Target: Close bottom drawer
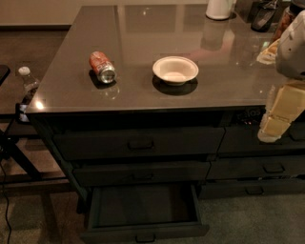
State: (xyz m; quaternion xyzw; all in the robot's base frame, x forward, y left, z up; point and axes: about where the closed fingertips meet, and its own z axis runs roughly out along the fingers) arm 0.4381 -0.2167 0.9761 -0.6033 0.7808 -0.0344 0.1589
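Note:
The bottom drawer [143, 232] is the lowest of the wide, dark grey three-drawer stack under the counter. It stands pulled far out toward me, and its shallow tray looks bare. A small dark pull sits at the middle of its flat front. The two drawers above it [138, 143] are pushed in. My gripper [275, 125] hangs at the right edge of the view, below the white arm, in front of the counter's right corner. It is well above and to the right of the open drawer and touches nothing.
On the grey counter [71, 95] lie a red can on its side [102, 67] and a white bowl [175, 70]. A white container [219, 8] stands at the back. Another drawer stack [267, 167] is at the right. A water bottle [27, 81] stands at the left.

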